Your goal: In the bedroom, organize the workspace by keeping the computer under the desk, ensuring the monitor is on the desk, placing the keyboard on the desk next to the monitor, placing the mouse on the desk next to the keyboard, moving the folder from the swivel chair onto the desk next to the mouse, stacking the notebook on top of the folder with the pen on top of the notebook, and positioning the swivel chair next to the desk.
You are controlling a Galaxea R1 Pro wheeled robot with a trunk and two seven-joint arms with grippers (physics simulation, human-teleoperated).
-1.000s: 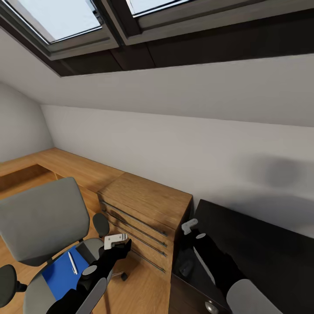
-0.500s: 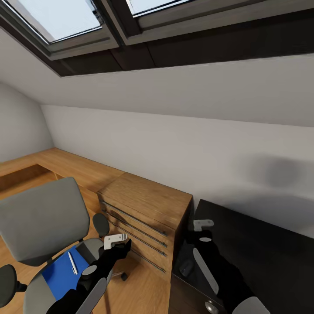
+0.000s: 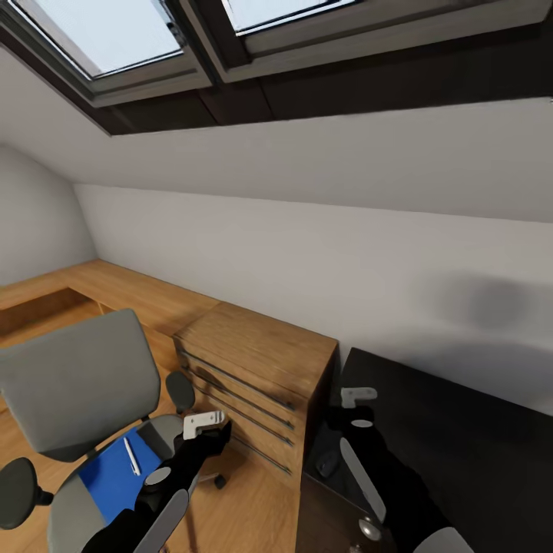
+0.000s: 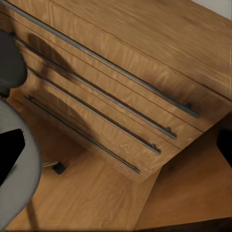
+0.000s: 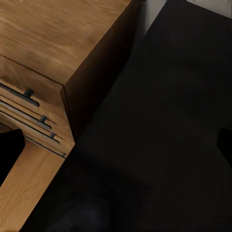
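Over the desk (image 3: 461,430), right claw (image 3: 358,395) shifted rightward, state unclear, view shifted slightly.

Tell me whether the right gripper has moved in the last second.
Yes. The right gripper shifted rightward, away from the light wooden dresser and over the glossy black desk top.

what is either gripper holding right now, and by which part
Nothing is held. The left gripper hangs beside the swivel chair, the right gripper over the desk.
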